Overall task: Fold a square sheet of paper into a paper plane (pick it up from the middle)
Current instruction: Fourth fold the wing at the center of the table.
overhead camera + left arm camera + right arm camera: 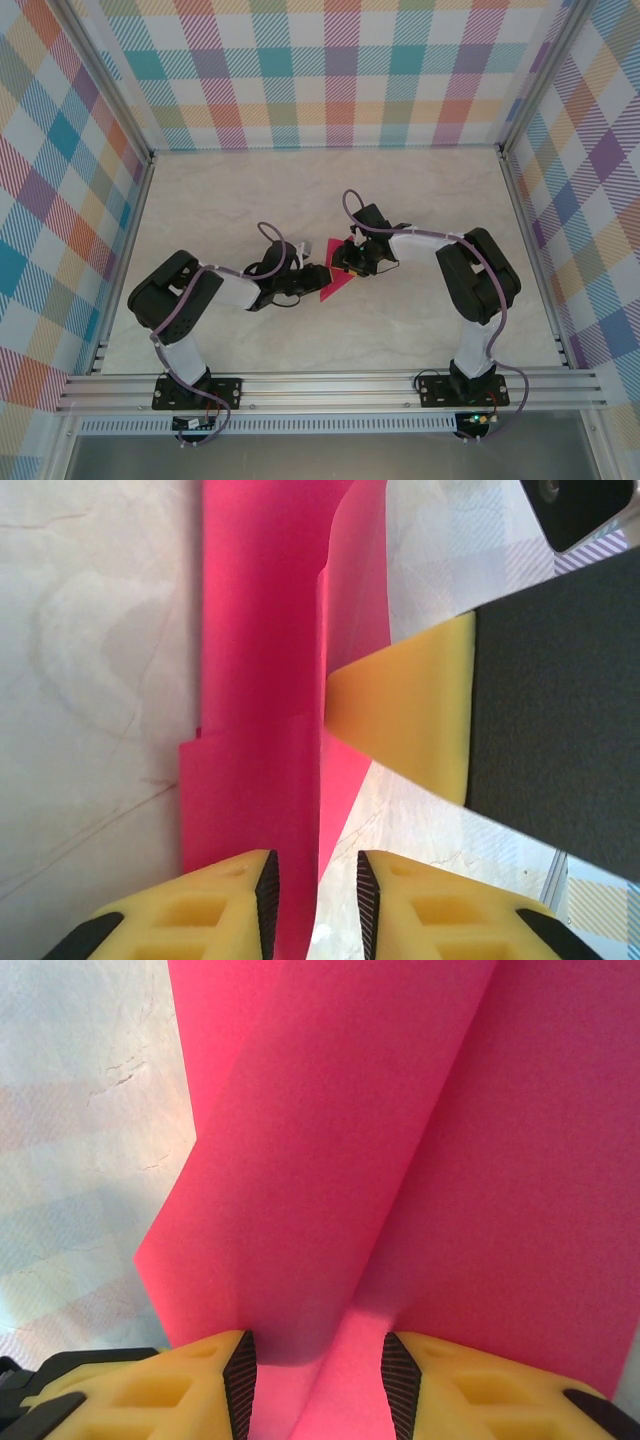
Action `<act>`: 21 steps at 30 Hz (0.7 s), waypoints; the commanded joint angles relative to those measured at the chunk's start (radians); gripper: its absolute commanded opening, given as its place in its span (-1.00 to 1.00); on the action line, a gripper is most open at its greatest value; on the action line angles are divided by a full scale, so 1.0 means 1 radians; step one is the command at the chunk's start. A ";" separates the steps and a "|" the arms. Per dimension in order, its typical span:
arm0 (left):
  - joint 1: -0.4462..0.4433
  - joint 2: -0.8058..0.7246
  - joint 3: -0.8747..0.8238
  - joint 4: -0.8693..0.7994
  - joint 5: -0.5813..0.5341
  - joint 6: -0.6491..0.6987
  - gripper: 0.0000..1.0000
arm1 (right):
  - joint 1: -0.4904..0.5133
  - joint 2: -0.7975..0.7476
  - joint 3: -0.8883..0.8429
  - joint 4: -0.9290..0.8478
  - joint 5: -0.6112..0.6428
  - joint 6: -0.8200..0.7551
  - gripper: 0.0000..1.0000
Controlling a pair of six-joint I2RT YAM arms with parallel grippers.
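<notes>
Left wrist: left hand (315, 880) is narrowly open around the half-folded square sheet of paper (260, 680), upright above the counter (90, 630). Right hand (315, 1360) straddles it, can't tell if it's gripping. Loose fold could spring open.

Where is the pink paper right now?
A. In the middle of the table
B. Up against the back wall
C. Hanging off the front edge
A: the top view shows the pink paper in the middle of the table, well away from the checked walls and the front edge.
</notes>
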 commanded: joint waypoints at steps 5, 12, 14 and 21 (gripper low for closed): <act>0.015 -0.092 -0.033 -0.068 -0.055 0.044 -0.36 | 0.000 0.044 -0.010 -0.069 0.072 0.007 -0.15; 0.014 -0.064 -0.009 -0.050 -0.060 0.069 -0.31 | 0.000 0.007 -0.047 0.005 0.022 0.016 -0.13; 0.014 -0.076 -0.012 -0.057 -0.083 0.077 -0.29 | 0.000 -0.024 -0.049 0.021 0.005 0.012 -0.12; 0.014 -0.086 -0.041 -0.015 -0.120 0.098 -0.27 | 0.000 -0.156 -0.081 0.092 -0.012 -0.003 -0.12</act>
